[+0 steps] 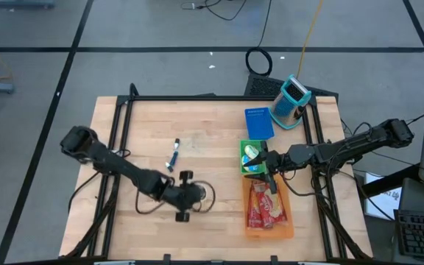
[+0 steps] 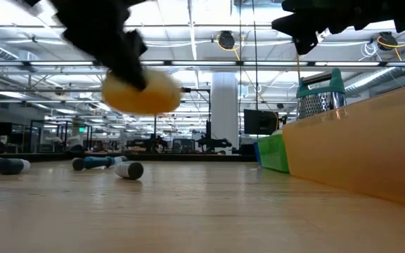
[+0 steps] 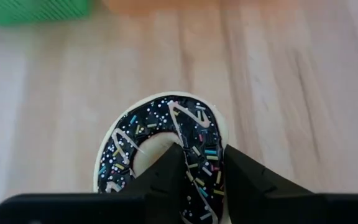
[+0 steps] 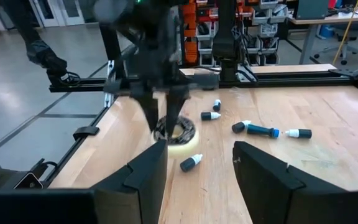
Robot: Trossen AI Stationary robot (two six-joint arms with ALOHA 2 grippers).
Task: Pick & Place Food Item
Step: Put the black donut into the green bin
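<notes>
A doughnut (image 3: 166, 127) with dark icing and coloured sprinkles hangs in my left gripper (image 3: 201, 155), which is shut on it over the table's near middle (image 1: 191, 196). The low view shows the doughnut's pale underside (image 2: 143, 93) well above the tabletop. My right gripper (image 4: 197, 177) stands open and holds nothing, level above the green basket (image 1: 252, 157) at the table's right. My left gripper pinches the doughnut's ring (image 3: 202, 163) on the right side as seen in the left wrist view, one finger (image 3: 166, 171) in the hole and the other (image 3: 244, 174) against the outer rim. The fingers slant down from the table's left. The doughnut is lifted clear of the table, icing side up.
An orange tray (image 1: 285, 230) with red packets lies at the near right, below the green basket. A blue box (image 1: 258, 123) and a teal-topped grater (image 1: 293, 99) stand at the far right. Loose markers (image 1: 174, 154) and caps (image 2: 129, 170) lie on the wood left of centre.
</notes>
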